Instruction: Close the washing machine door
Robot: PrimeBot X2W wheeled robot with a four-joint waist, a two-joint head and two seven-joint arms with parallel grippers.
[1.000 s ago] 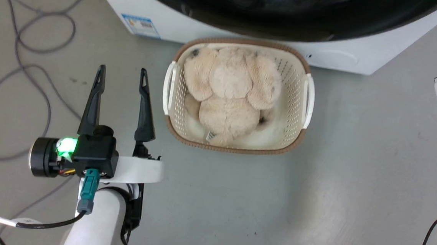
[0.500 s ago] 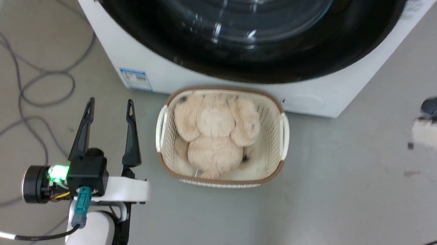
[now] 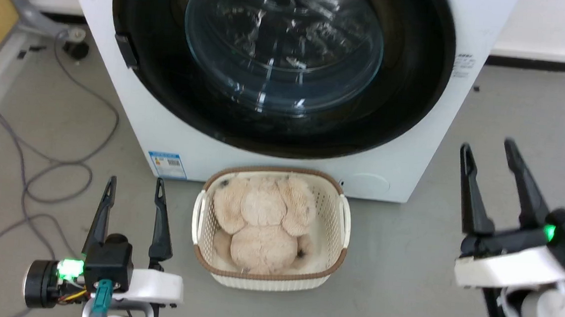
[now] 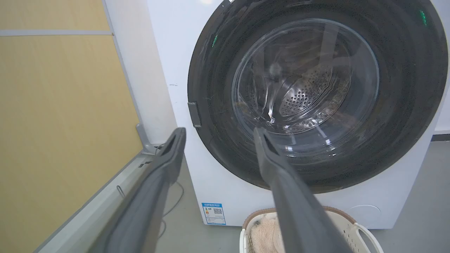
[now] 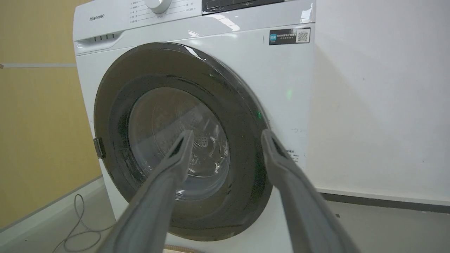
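Observation:
The white washing machine (image 3: pixel 439 115) stands ahead of me. Its round black door (image 3: pixel 407 87), with the bulging glass window (image 3: pixel 283 44), lies flat against the front. A latch tab (image 3: pixel 126 50) sits on the door's left edge. My left gripper (image 3: pixel 135 180) is open and empty over the floor, left of the basket. The right gripper (image 3: pixel 488 145) is open and empty at the lower right, apart from the machine. In the left wrist view my left gripper (image 4: pixel 218 131) points at the door (image 4: pixel 404 105). From the right wrist, my right gripper (image 5: pixel 227 133) faces the door (image 5: pixel 112 116).
A white basket (image 3: pixel 343 217) holding a beige plush toy (image 3: pixel 263 217) sits on the floor against the machine's front. Grey cables (image 3: pixel 37 176) loop on the floor at left. A yellow wall panel (image 4: pixel 52 123) stands left of the machine, a white wall (image 5: pixel 379 105) on its right.
The head camera has tilted up, so the whole picture slid down and more of the door shows. My right gripper rose and moved in from the right edge.

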